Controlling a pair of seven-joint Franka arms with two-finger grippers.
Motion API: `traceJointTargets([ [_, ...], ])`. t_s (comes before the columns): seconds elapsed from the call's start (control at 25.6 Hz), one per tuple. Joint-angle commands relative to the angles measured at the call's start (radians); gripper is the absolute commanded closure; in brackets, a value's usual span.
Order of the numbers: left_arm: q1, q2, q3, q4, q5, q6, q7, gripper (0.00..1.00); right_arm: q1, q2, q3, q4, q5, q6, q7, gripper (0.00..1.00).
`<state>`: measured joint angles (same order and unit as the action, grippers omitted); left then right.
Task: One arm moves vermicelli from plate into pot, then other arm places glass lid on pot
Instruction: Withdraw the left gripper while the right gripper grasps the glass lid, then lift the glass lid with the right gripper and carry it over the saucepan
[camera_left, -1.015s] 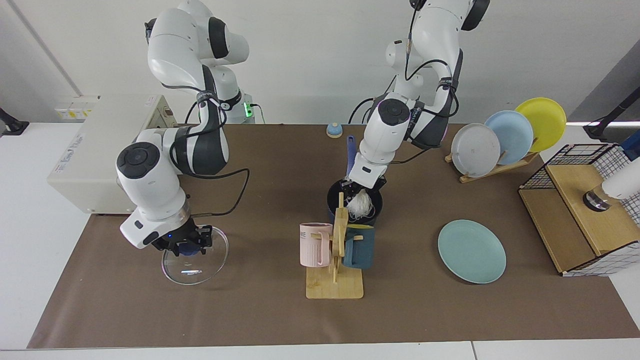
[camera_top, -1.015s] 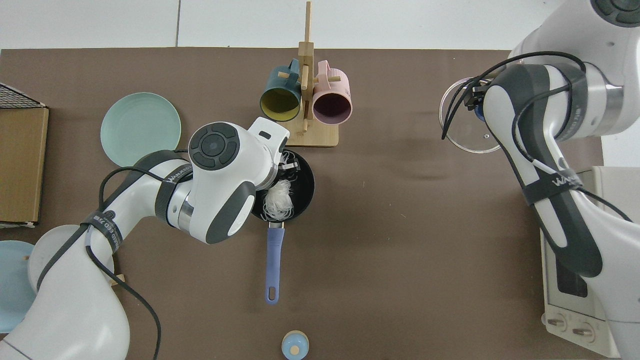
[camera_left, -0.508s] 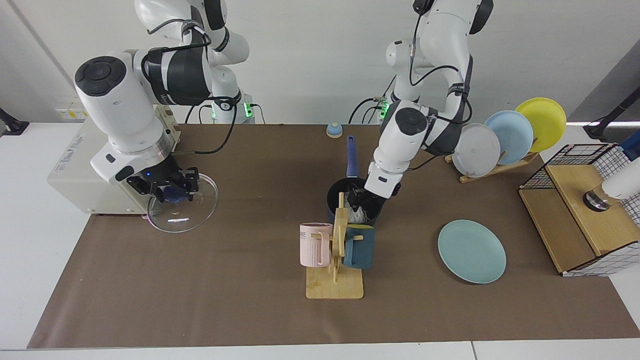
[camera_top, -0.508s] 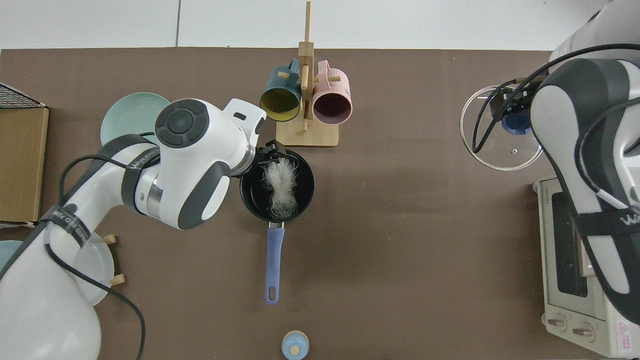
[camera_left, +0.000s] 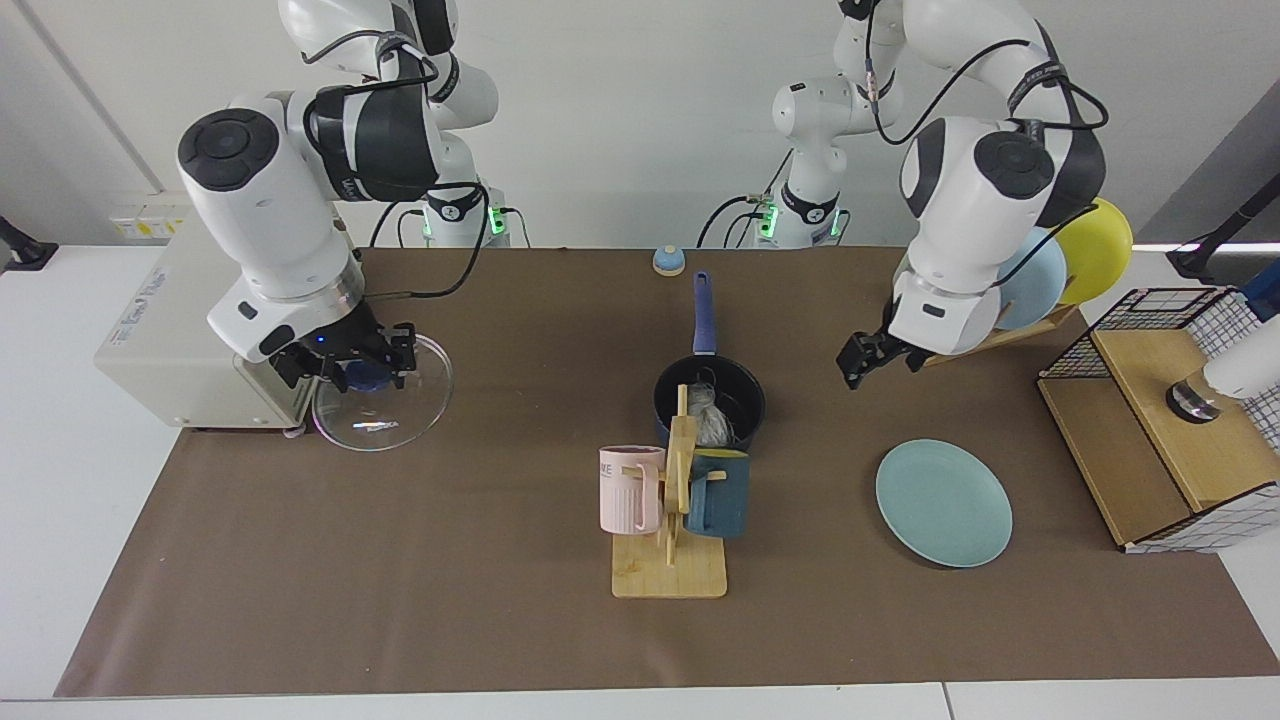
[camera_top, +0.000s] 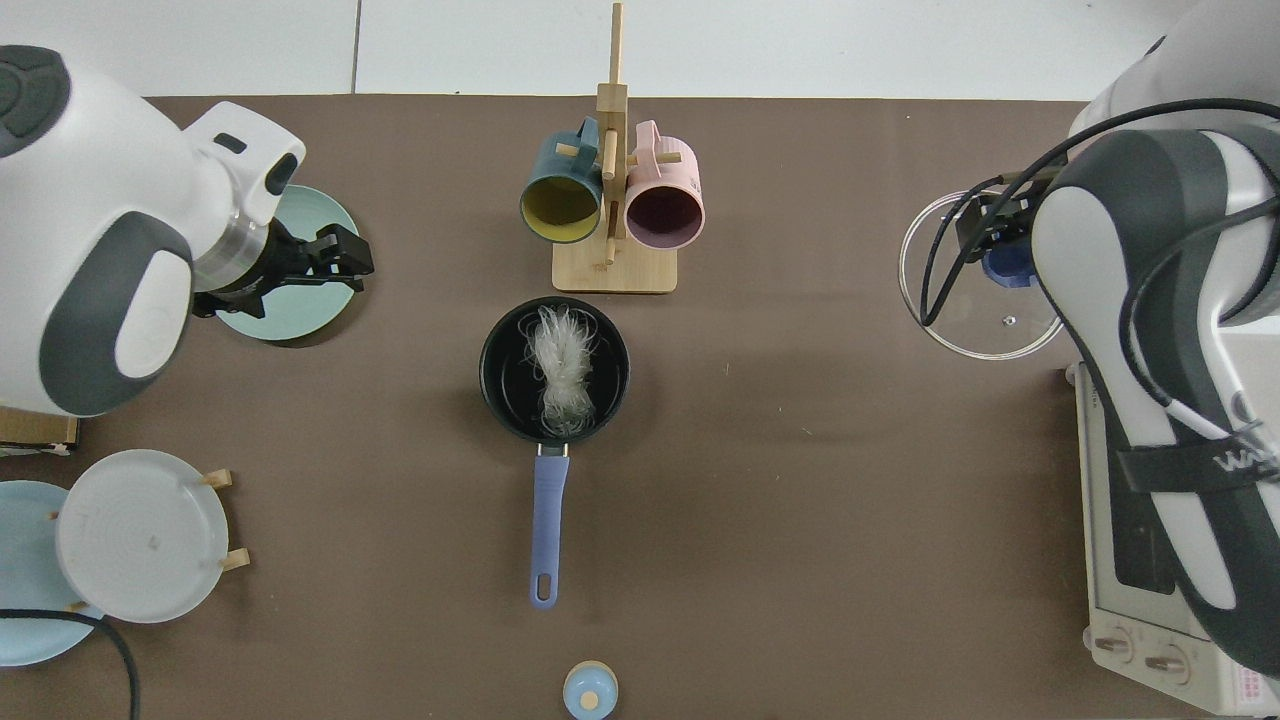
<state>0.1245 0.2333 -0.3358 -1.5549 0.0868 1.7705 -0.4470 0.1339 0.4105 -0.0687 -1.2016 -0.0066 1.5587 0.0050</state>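
Right gripper (camera_left: 352, 366) at left of the facing view, clamped on the blue knob of the glass lid (camera_left: 385, 400); lid carried clear of the brown mat (camera_left: 400, 600), hanging tilted below the fingers, just in front of the white oven (camera_left: 170, 320). Same pair at right edge of the top view, gripper (camera_top: 990, 240) over the lid (camera_top: 975, 315).

Left gripper (camera_left: 868, 360) at right of centre in the facing view, raised above the mat, holding nothing, fingers wide open. In the top view, at upper left over the rim of the plate (camera_top: 300, 300). Plate (camera_left: 943, 503) bare, lower right of the facing view.

Pot (camera_left: 745, 395) at frame centre, partly hidden behind the mug rack (camera_left: 672, 560); vermicelli (camera_top: 560, 370) lying inside, white tangle on black. Pot handle (camera_top: 547, 520) pointing toward the bottom of the top view, toward the top in the facing view.

Key relation: pot well apart from the lid, off toward the right in the facing view, toward the left in the top view. Path between them open across bare mat, rack standing just beside the pot's near rim. Left arm nearer the pot but empty; lid arm the one to travel. Judged: transfer done, lid placement next, levelling probably needed before lowering.
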Motion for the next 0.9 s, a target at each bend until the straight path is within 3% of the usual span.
traceJointTargets([
  [0.0,-0.008,-0.094,0.092,-0.017,-0.016,-0.085,0.151,0.00,0.082,-0.044,0.006,-0.030,-0.009,-0.017,0.142,1.00],
  [0.31,-0.008,-0.144,0.208,-0.037,-0.090,-0.126,0.335,0.00,0.286,-0.001,0.004,0.014,-0.010,-0.011,0.419,1.00],
  [0.51,-0.003,-0.155,0.238,-0.050,-0.139,-0.111,0.373,0.00,0.429,0.155,-0.006,0.153,-0.010,-0.019,0.625,1.00],
  [0.66,-0.005,-0.157,0.235,-0.048,-0.139,-0.109,0.370,0.00,0.501,0.280,-0.005,0.273,-0.007,-0.003,0.736,1.00],
  [0.86,-0.006,-0.161,0.235,-0.048,-0.136,-0.114,0.372,0.00,0.518,0.314,0.001,0.284,-0.003,0.063,0.756,1.00],
])
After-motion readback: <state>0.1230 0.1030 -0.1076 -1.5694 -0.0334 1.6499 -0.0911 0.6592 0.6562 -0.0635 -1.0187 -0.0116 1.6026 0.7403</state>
